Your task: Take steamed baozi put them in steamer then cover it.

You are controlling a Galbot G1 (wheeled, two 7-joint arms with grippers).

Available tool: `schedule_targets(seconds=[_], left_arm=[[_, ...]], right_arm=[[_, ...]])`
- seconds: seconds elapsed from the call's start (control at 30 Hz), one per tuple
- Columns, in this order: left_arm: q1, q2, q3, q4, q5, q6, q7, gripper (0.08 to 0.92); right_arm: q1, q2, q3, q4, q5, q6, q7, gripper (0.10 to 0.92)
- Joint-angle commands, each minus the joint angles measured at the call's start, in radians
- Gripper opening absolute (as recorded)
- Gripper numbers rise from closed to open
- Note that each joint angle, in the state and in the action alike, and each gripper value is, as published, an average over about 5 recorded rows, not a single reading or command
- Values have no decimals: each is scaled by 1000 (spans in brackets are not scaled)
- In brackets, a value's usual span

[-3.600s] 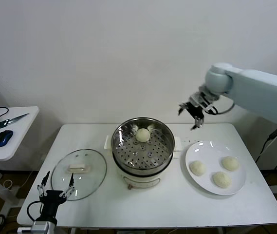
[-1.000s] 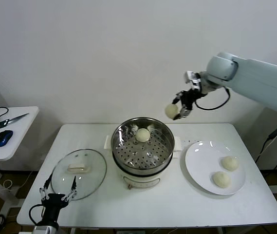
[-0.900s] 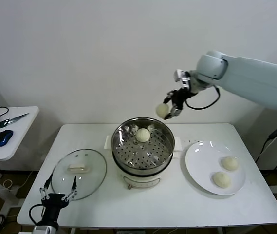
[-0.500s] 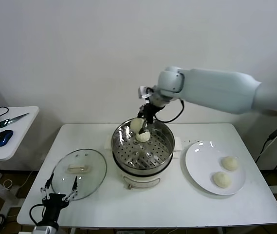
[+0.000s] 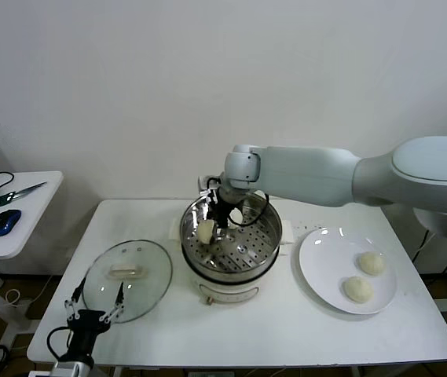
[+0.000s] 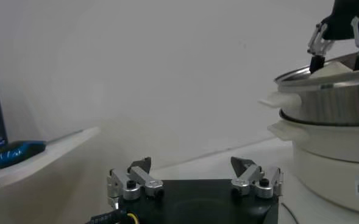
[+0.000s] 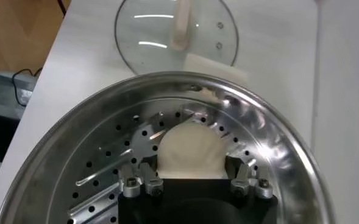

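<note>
Over the steamer point(image 5: 231, 236), your right gripper point(image 5: 211, 230) was opening around a steamed baozi point(image 7: 190, 152), the perforated tray directly beneath it, toward the cover point(image 5: 126, 280). Two more sat on the plate point(image 5: 325, 283). Your left gripper point(image 6: 194, 181) waited with fingers apart.

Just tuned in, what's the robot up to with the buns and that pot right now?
The right gripper is opening around a steamed baozi low over the perforated tray of the steamer. Two more baozi wait on the white plate. The glass cover lies on the table beside the steamer, and the left gripper sits open and idle near it.
</note>
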Motion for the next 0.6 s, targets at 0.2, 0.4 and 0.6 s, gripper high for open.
schedule_targets(seconds=[0.2, 0.4, 0.6], left_arm=[[-1, -1, 0, 6, 2, -1, -2, 823], [4, 0, 0, 7, 2, -2, -7, 823], [4, -1, 2, 2, 7, 3, -8, 823]], right_arm=[[-14, -2, 25, -7, -20, -7, -11, 819], [124, -145, 12, 82, -25, 44, -98, 823], [311, -345, -91, 175, -48, 136, -230, 823]])
